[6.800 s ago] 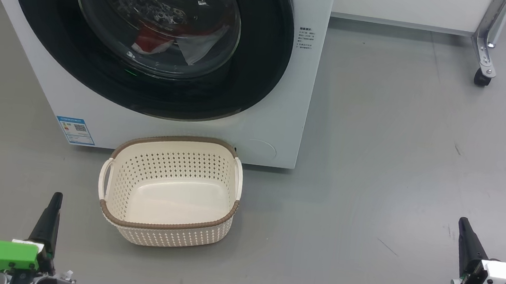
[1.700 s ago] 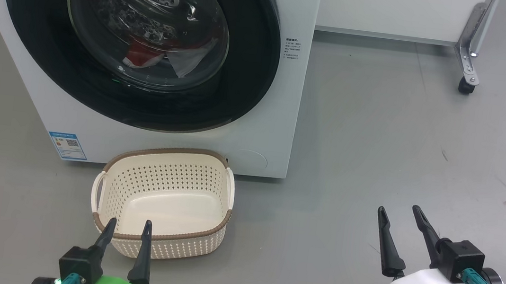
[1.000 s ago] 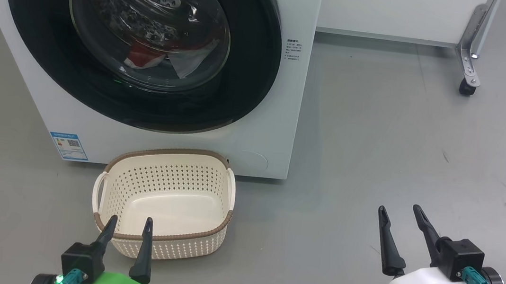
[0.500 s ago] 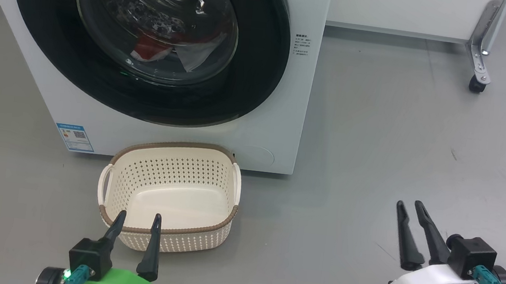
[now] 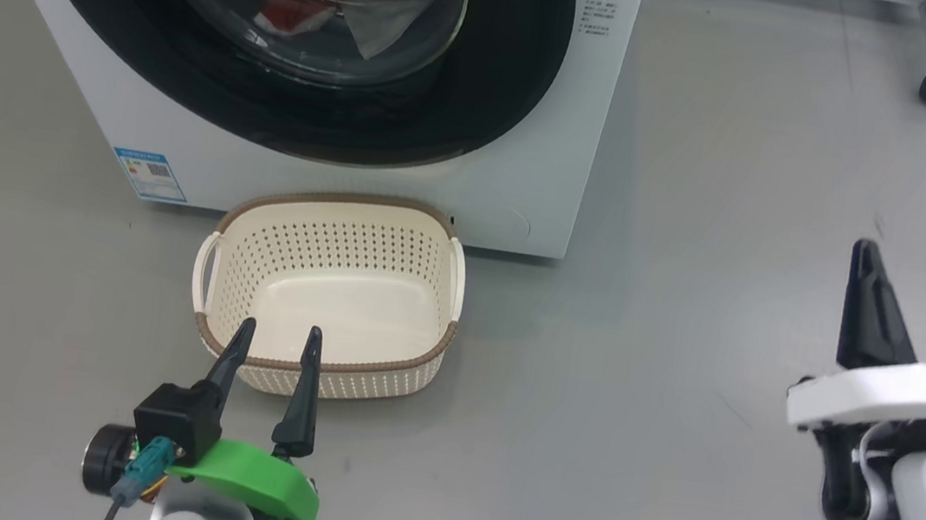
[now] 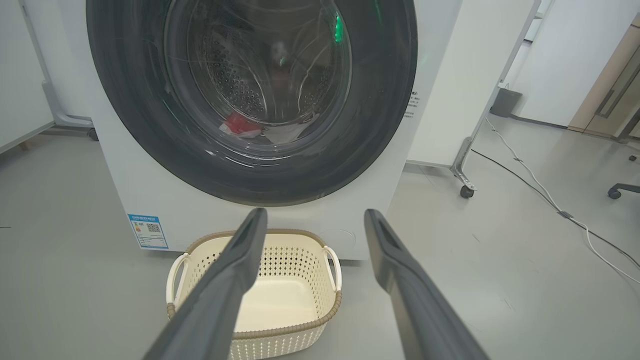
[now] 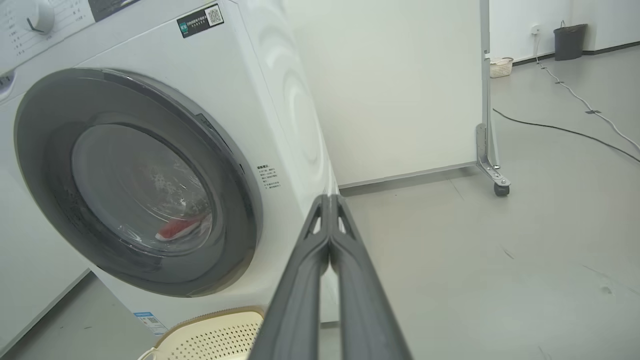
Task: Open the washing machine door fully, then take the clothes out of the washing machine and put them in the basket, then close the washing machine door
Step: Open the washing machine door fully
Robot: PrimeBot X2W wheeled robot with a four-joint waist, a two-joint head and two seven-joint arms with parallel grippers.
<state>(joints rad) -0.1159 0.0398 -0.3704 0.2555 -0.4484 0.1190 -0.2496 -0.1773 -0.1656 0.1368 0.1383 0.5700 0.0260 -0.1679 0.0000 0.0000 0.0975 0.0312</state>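
Washing machine (image 5: pixel 139 118) is dead ahead. The door (image 5: pixel 492 80) sits shut, its black rim flush against the white front. Blue label (image 5: pixel 150 174) is low on the front, left side.

Clothes (image 5: pixel 291 9) are in the drum (image 6: pixel 230 85) behind the glass, lying low. A red piece has a pale one just beside it.

Basket (image 5: pixel 339 198) stands on the floor (image 5: pixel 683 320) right in front of the machine, below the door. Its far rim is at the machine's base; can't tell if they touch. Its bare cream bottom shows.

Left gripper (image 5: pixel 281 327): jaws spread wide, nothing held. In the head view the tips overlap the basket's near rim. The wrist view has them pointing at the machine, basket between the fingers.

Right gripper (image 5: pixel 865 249): jaws pressed together tip to tip, nothing between them. It's over bare floor, well to the right of the basket, and its wrist view looks along the fingers at the machine's right front corner.

Background: a white panel (image 7: pixel 400 90) on a castor (image 7: pixel 500 189) to the right of the machine, and a cable (image 6: pixel 540 185) across the floor.
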